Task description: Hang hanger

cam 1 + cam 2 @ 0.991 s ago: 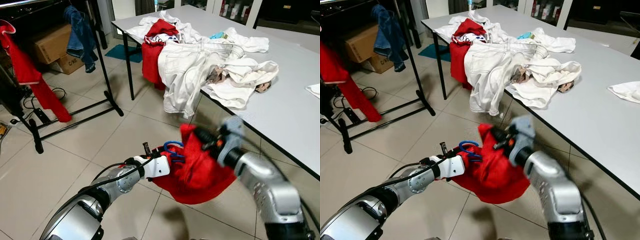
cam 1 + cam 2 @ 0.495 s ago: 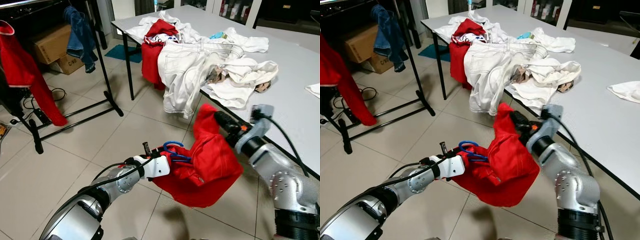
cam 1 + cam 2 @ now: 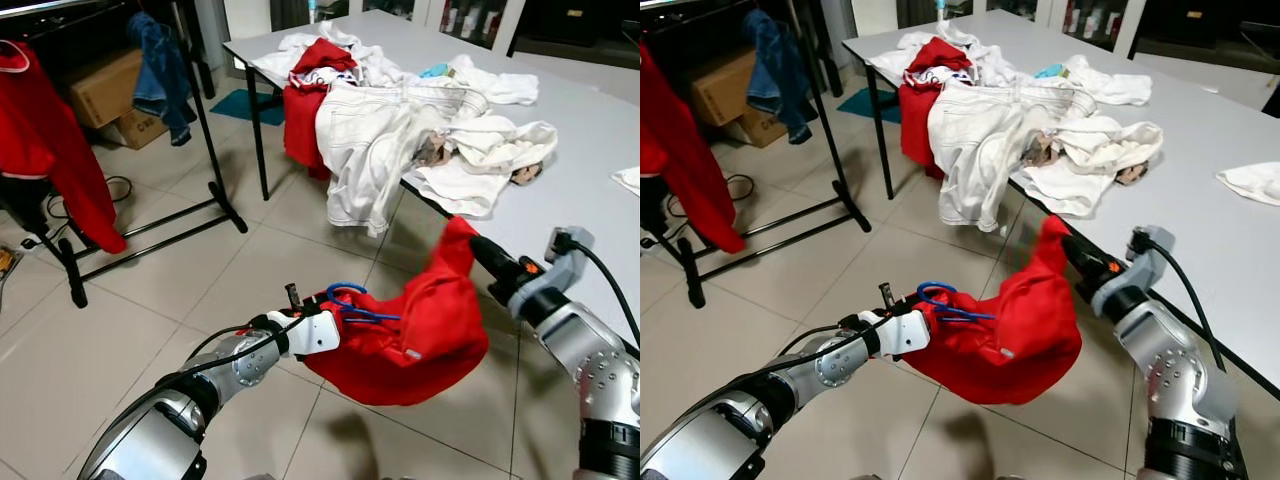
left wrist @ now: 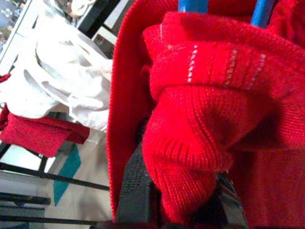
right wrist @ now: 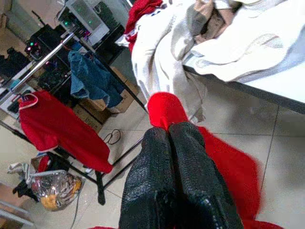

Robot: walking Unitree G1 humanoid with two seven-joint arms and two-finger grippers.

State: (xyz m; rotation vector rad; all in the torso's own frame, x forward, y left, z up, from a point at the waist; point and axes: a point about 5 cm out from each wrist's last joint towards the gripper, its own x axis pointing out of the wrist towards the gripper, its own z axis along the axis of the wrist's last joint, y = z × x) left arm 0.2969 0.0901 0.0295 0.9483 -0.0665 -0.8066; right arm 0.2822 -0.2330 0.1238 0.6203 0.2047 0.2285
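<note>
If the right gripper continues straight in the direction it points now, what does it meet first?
The right gripper already pinches the red sweater. Beyond it, probably the clothes rack with its red garment; depth is unclear.

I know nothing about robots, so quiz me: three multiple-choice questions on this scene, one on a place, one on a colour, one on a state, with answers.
1. Where does the pile of white clothes lie?
A. on the grey table
B. on the floor
C. on the cardboard box

2. What colour is the hanger inside the sweater held by the robot?
A. yellow
B. blue
C. black

3. How is the right gripper?
A. open, touching nothing
B. resting open on the table
C. shut on the sweater

Answers:
1 A: the white clothes are heaped on the grey table.
2 B: the hanger shows blue by the left gripper, against the red sweater.
3 C: the right gripper pinches a corner of the sweater, fingers together in the right wrist view.
</note>
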